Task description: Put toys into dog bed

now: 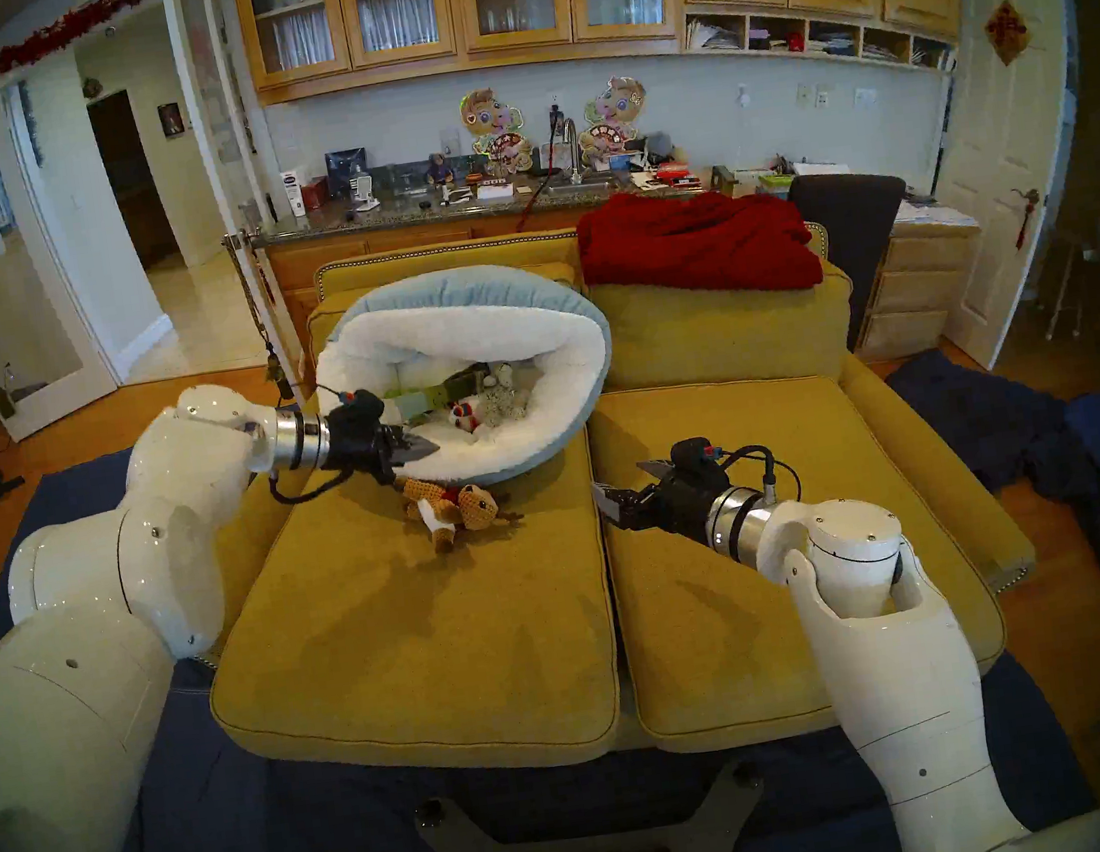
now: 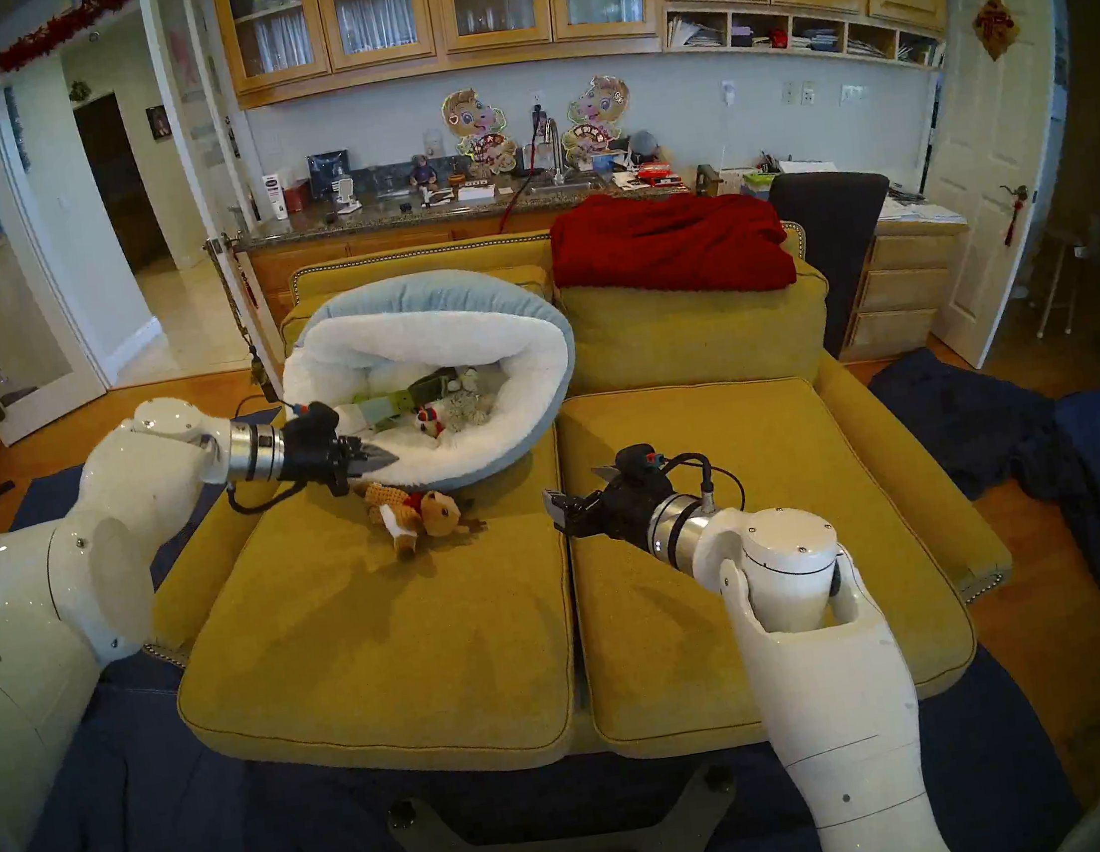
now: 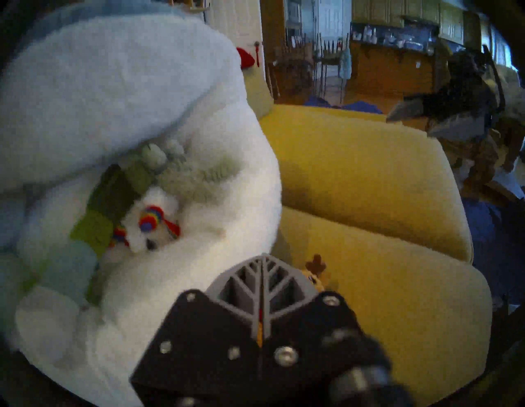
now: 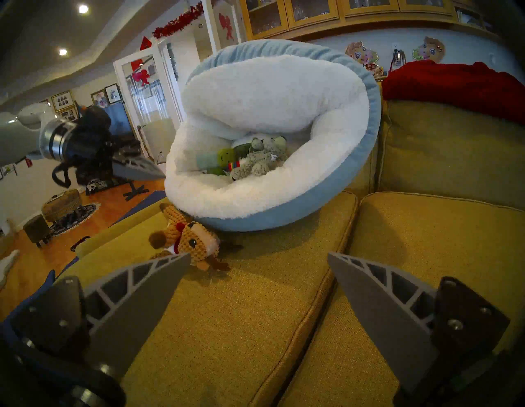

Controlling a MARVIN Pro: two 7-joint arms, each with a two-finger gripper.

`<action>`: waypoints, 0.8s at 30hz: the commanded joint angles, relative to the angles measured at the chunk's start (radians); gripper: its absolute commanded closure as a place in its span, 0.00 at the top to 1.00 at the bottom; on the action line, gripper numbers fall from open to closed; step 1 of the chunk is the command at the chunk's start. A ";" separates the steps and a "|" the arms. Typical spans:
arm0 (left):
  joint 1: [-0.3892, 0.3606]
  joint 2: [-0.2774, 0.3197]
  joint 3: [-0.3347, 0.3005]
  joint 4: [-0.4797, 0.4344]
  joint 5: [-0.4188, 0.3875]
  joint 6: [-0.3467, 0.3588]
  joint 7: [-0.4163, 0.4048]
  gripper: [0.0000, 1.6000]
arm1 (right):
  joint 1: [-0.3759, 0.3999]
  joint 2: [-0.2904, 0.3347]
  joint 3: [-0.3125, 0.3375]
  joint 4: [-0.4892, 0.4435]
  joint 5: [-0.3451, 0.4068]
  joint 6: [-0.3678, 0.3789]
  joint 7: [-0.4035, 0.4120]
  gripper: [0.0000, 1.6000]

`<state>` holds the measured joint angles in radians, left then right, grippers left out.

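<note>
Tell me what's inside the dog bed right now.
In the dog bed: a long green segmented plush, a grey plush and a white rainbow toy. Anything beneath them is hidden.

Domestic living room adjoining a kitchen. Shown by: yellow sofa, glass-fronted wooden cabinets, granite counter with sink, framed family photos.

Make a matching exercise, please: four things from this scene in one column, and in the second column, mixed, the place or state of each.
Things:
1. reindeer toy
2. red blanket
3. left gripper
4. right gripper

Places or states:
A. open, above the sofa seat
B. lying on the sofa seat, against the dog bed's outside
C. shut, holding nothing, above the bed's near rim
D. draped on the sofa back

Pairs: 1-B, 2-D, 3-C, 4-A
</note>
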<state>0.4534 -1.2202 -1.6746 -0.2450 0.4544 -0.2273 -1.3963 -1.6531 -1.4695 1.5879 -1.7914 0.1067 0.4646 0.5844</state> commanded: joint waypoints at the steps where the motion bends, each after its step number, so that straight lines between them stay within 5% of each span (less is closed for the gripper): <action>1: -0.080 0.002 -0.031 -0.037 -0.037 0.048 -0.069 0.00 | 0.022 -0.002 -0.001 -0.034 0.001 -0.004 0.001 1.00; 15: 0.009 0.007 0.072 -0.104 0.038 0.148 -0.087 0.04 | 0.021 -0.005 0.001 -0.039 -0.005 0.000 0.003 1.00; 17: 0.021 0.005 0.080 -0.113 0.041 0.154 -0.087 0.20 | 0.021 -0.006 0.001 -0.039 -0.006 0.001 0.004 1.00; 18: 0.030 0.004 0.088 -0.121 0.045 0.158 -0.087 0.48 | 0.021 -0.006 0.002 -0.039 -0.006 0.001 0.004 1.00; 19: 0.038 0.003 0.089 -0.128 0.046 0.158 -0.087 0.96 | 0.021 -0.007 0.002 -0.039 -0.007 0.001 0.004 1.00; 24: 0.082 -0.004 0.091 -0.163 0.059 0.162 -0.087 1.00 | 0.021 -0.008 0.003 -0.040 -0.008 0.002 0.006 1.00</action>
<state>0.5115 -1.2125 -1.5826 -0.3478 0.5200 -0.0726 -1.4840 -1.6531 -1.4755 1.5922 -1.7948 0.0969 0.4656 0.5895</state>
